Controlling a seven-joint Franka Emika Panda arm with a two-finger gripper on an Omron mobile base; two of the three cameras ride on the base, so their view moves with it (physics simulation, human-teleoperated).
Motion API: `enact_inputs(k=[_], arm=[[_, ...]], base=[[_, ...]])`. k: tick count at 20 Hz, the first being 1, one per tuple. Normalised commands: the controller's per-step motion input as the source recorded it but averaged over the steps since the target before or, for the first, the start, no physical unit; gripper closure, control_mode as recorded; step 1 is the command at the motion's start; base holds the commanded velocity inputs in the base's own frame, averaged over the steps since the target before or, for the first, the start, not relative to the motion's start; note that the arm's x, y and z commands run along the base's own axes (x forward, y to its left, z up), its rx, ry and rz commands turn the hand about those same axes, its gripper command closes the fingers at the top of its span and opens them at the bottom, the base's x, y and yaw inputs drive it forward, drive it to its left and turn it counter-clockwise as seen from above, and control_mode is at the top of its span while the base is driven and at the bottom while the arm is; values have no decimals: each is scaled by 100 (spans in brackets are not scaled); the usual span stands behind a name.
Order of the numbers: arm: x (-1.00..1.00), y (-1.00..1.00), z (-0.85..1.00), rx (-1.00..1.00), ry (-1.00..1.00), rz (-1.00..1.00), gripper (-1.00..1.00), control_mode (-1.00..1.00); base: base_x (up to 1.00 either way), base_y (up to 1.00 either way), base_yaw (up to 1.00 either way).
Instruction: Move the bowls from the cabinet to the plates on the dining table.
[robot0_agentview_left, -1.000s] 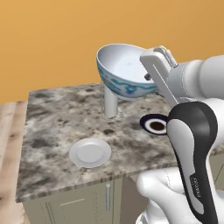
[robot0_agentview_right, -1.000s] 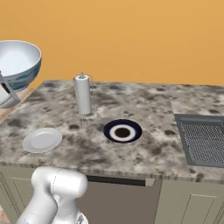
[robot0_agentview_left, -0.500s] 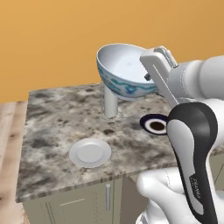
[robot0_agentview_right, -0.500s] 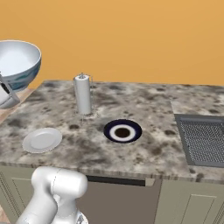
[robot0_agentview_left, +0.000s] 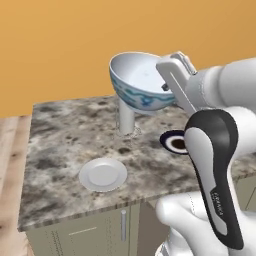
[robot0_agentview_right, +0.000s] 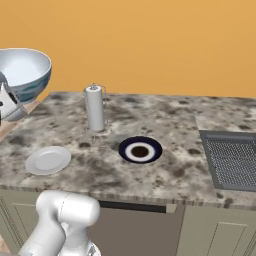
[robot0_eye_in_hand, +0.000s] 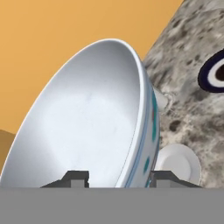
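My gripper (robot0_agentview_left: 167, 86) is shut on the rim of the white bowl with the blue pattern (robot0_agentview_left: 137, 80), holding it tilted in the air above the back of the dining table (robot0_agentview_left: 65, 135). In the hand view the bowl (robot0_eye_in_hand: 87, 122) stands on edge between the fingertips of the gripper (robot0_eye_in_hand: 116, 177). Two plates lie on the table below: a plain white plate (robot0_agentview_left: 103, 174) near the front edge and a dark-rimmed plate (robot0_agentview_left: 175, 141) with a white ring to its right. From the right base view the bowl (robot0_agentview_right: 22, 70) hangs at the far left, beyond the white plate (robot0_agentview_right: 48, 159). A cabinet is in view below the tabletop.
An upright white paper-towel roll (robot0_agentview_right: 94, 107) stands on the table behind the plates, right under the bowl in the left base view. A dark grated cooktop (robot0_agentview_right: 232, 160) is set into the table's right end. Wooden floor lies left of the table.
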Motion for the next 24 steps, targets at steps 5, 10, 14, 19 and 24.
enact_inputs(k=[5,10,14,19,24], arm=[[35,-8,-18,0,8,0,100,-100],[9,0,-32,0,10,0,100,-100],[14,16,-67,-3,0,0,100,-100],[1,18,-44,-1,0,0,100,-100],[0,16,-22,0,1,0,100,-100]], base=[[0,0,0],[0,0,0],[0,0,0],[0,0,0],[0,0,0]])
